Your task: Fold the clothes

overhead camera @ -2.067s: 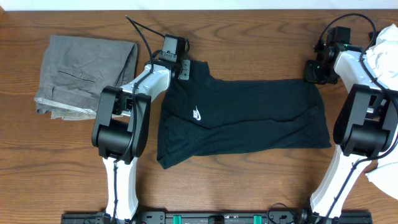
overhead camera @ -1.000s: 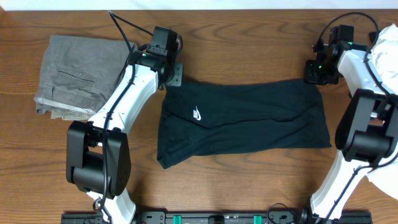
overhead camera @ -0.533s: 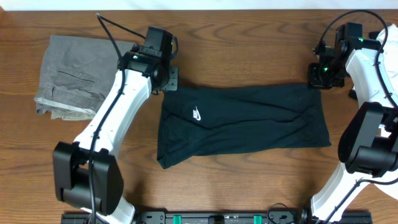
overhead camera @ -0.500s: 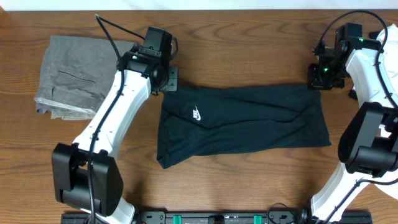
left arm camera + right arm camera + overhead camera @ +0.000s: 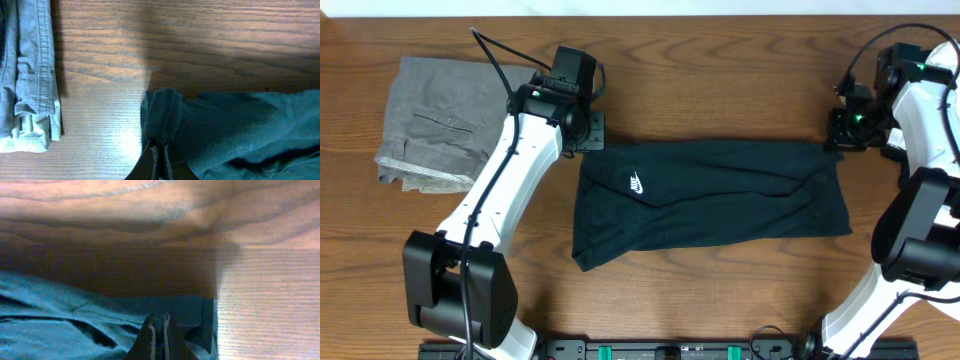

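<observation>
We are listing the grey trousers (image 5: 450,115) as folded at 10 o'clock, and the black T-shirt (image 5: 710,200) at centre as seemingly part-folded, the left gripper (image 5: 588,130) and right gripper (image 5: 842,140) clamping its far corners, further folds pending.

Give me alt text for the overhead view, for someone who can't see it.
A black T-shirt lies in a wide folded band across the wooden table, with the left claw and right claw each shut on one of its far corners. Folded grey trousers lie apart at the left.
</observation>
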You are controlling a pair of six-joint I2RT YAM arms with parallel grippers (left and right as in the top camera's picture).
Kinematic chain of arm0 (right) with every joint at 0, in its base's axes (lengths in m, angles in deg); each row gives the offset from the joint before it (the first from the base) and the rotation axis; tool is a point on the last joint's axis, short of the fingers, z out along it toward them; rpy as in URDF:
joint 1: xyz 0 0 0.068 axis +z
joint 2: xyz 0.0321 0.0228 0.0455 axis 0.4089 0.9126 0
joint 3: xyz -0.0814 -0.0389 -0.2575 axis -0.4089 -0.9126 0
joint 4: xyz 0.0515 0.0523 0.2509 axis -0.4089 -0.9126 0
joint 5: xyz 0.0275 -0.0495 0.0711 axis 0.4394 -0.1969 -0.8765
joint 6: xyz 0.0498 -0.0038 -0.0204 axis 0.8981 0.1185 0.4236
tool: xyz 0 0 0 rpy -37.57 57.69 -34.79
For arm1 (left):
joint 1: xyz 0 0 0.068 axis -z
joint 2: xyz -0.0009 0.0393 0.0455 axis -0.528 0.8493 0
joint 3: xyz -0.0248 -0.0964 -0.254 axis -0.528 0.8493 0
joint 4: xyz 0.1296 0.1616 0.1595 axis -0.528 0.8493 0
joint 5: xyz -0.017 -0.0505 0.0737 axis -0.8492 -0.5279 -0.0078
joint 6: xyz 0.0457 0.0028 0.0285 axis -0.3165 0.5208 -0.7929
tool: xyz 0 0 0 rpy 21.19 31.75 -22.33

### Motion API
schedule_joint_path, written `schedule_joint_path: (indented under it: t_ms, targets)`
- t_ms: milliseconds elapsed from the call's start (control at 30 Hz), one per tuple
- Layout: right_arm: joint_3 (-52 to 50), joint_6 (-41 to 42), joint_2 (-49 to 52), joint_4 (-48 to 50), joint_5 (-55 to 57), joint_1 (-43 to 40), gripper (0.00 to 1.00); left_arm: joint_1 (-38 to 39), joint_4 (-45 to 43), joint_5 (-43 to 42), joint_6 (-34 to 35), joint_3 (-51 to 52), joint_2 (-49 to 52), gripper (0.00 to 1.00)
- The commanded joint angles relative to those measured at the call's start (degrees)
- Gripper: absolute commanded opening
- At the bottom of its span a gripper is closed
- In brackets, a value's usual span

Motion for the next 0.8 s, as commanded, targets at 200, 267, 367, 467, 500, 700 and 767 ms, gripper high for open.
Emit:
schedule_joint_path:
  t_ms: [200,267,367,467,500,700,767]
  targets:
    - [0.0,-1.9,-6.5,-1.0,-9.4,-5.4,0.01,1.6,-0.2,0.2,0.4,0.6,-0.4,0.06]
    - [0.0,-1.5,-7.0,-1.9,-9.4,-5.9,0.01,2.1,-0.2,0.3,0.4,0.6,-0.4,0.06]
    - [0.0,-1.4,-7.2,-3.5,-9.3,-5.9,0.01,2.5,0.4,0.5,0.3,0.6,-0.4,0.06]
    - [-0.1,-1.3,-7.2,-5.7,-8.6,-5.8,0.01,2.5,2.6,0.5,0.9,0.6,-0.4,0.06]
    - [-0.1,-0.6,-7.2,-6.3,-8.4,-5.8,0.01,2.5,3.4,0.5,1.2,0.6,-0.4,0.06]
    - [-0.5,6.3,-7.2,-9.0,-1.2,-5.8,0.01,2.5,6.7,0.5,2.4,0.6,-0.4,0.06]
    - [-1.2,7.3,-7.2,-9.4,-0.1,-5.8,0.01,2.5,8.0,0.5,4.3,0.6,-0.4,0.06]
